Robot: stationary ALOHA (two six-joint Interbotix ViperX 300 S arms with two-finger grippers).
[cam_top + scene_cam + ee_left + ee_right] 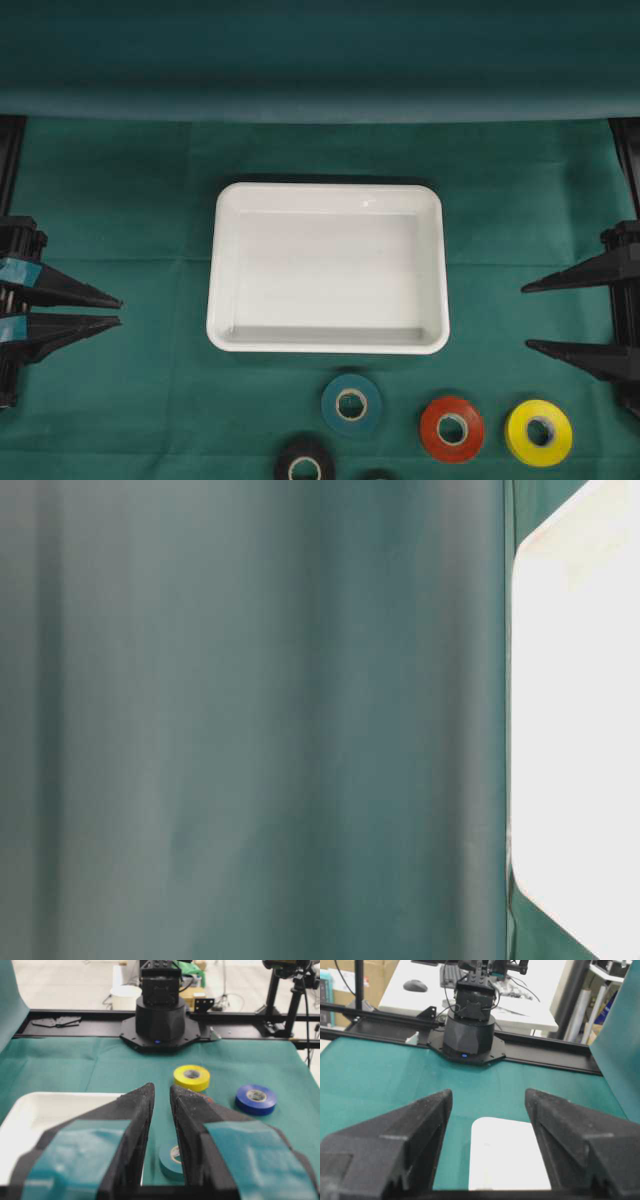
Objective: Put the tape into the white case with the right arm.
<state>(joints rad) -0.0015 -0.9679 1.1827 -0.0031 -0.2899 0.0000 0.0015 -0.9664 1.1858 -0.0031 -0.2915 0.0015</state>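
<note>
Fingers of the right gripper (526,317), long, black and pointed, stand apart with nothing between them at the right edge of the table (120,400). Those of the left gripper (120,311), black with light-blue patches, sit with a narrow gap at the left edge, also holding nothing.

Green cloth covers the table and rises as a backdrop behind it. Beyond it the wrist views show black rails, both arm bases, a desk with a keyboard and mouse, and cardboard boxes.

One shallow glossy white rectangular case (327,345) lies at the centre, nothing in it. In front of it lie tape rolls: one teal (351,403), one red-orange (451,429), one yellow (539,432), two black (304,463), and one blue (256,1098) in the left wrist view, six in all.
</note>
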